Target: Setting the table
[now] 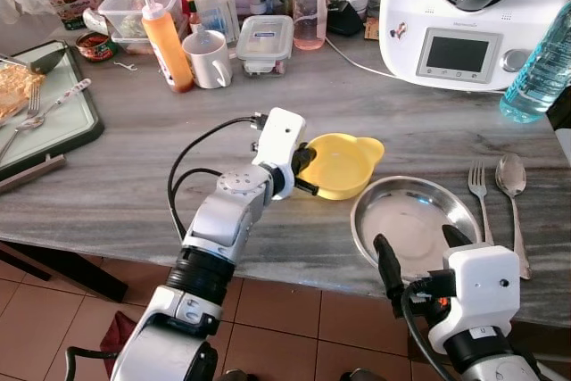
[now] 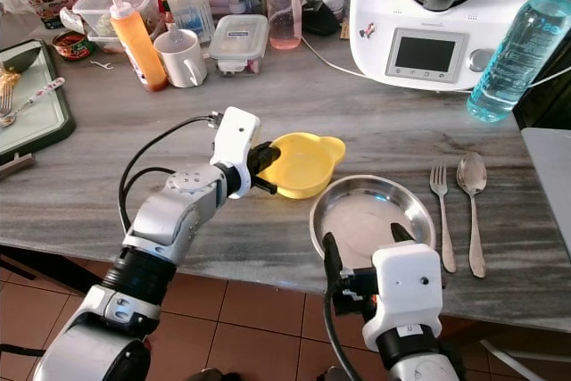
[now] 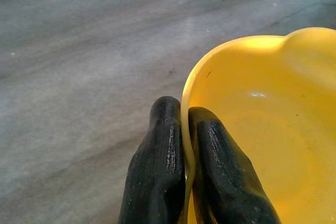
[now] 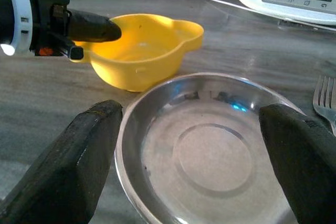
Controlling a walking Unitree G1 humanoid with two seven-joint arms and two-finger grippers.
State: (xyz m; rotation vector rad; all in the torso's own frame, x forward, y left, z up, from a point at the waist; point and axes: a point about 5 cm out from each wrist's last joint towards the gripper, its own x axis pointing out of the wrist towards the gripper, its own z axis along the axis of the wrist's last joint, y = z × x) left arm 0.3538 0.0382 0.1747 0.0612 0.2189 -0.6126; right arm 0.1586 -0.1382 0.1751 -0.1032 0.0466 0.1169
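A yellow bowl (image 1: 343, 164) with small ear handles sits on the grey marble counter, just left of and behind a round steel plate (image 1: 412, 220). My left gripper (image 1: 303, 173) is shut on the bowl's left rim, one finger inside and one outside, as the left wrist view shows around the rim (image 3: 187, 129). My right gripper (image 4: 194, 150) hangs open at the counter's front edge, its two fingers spread above the near part of the steel plate (image 4: 210, 150). A fork (image 1: 480, 194) and a spoon (image 1: 512, 186) lie to the right of the plate.
A white kitchen appliance (image 1: 459, 20) and a water bottle (image 1: 542, 69) stand at the back right. A white mug (image 1: 210, 58), an orange sauce bottle (image 1: 167, 44) and food containers (image 1: 265, 42) line the back. A tray (image 1: 53, 122) with cutlery lies at the left.
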